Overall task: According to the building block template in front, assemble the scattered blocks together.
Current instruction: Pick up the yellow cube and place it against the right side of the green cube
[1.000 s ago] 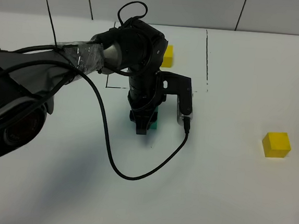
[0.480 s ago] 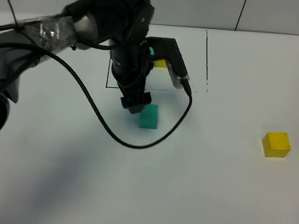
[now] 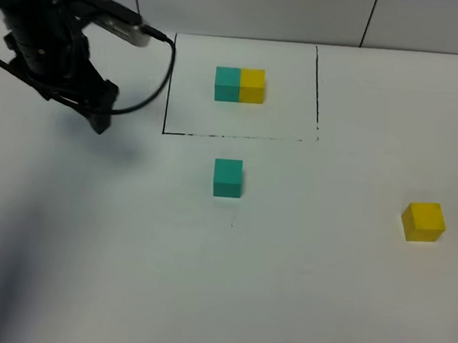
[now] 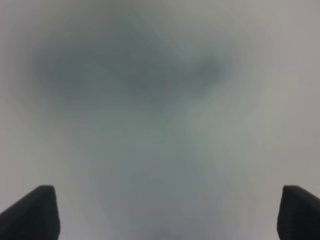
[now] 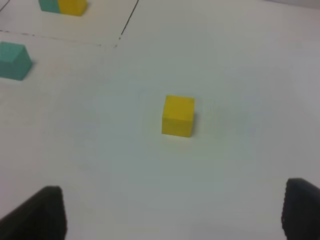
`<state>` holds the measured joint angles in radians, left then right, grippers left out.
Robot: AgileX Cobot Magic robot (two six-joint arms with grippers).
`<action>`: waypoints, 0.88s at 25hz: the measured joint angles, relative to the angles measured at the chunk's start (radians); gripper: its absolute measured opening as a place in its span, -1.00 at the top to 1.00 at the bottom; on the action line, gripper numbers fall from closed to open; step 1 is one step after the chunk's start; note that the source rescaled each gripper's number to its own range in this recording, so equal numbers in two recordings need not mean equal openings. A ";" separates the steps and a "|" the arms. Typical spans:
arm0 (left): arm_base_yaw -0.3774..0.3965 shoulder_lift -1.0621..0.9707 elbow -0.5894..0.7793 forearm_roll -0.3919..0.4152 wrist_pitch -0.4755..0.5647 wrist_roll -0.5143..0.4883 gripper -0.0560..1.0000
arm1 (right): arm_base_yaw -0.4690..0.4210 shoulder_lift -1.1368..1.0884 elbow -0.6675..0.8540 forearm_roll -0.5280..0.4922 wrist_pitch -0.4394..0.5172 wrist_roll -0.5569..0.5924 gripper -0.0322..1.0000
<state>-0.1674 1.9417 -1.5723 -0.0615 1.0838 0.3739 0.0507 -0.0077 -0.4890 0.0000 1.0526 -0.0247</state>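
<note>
The template (image 3: pixel 240 85), a teal and yellow bar, lies inside a thin black drawn rectangle (image 3: pixel 167 94) at the back. The loose teal cube (image 3: pixel 228 178) sits alone just in front of that rectangle. The loose yellow cube (image 3: pixel 423 221) sits far to the right. My left gripper (image 3: pixel 99 120) hangs at the far left, away from all blocks; in its blurred wrist view the gripper (image 4: pixel 165 215) is open and empty. My right gripper (image 5: pixel 170 215) is open and empty, with the yellow cube (image 5: pixel 178 116) ahead of it, the teal cube (image 5: pixel 14 60) and template (image 5: pixel 62 5) beyond. It is out of the high view.
The white table (image 3: pixel 283 289) carries only the blocks and the drawn rectangle. The left arm and its black cable (image 3: pixel 153 77) hang over the back left corner. A grey wall (image 3: pixel 251 5) stands behind the table.
My left gripper has let go of the teal cube and swung away to the far left. The teal cube stays in front of the rectangle. The yellow cube has not moved.
</note>
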 joint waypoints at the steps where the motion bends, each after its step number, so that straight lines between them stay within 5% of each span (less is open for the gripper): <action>1: 0.018 -0.045 0.055 -0.001 -0.035 -0.013 -1.00 | 0.000 0.000 0.000 0.000 0.000 0.000 -0.55; 6: 0.063 -0.373 0.310 0.004 -0.161 -0.085 -1.00 | 0.000 0.000 0.000 0.000 0.000 0.000 -0.55; 14: 0.063 -0.855 0.590 0.061 -0.134 -0.293 -1.00 | 0.000 0.000 0.000 0.000 0.000 0.000 -0.55; 22: 0.063 -1.273 0.820 0.061 -0.108 -0.374 -0.95 | 0.000 0.000 0.000 0.000 0.000 0.000 -0.55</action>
<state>-0.1046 0.6691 -0.7521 0.0000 0.9759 0.0000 0.0507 -0.0077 -0.4890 0.0000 1.0526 -0.0247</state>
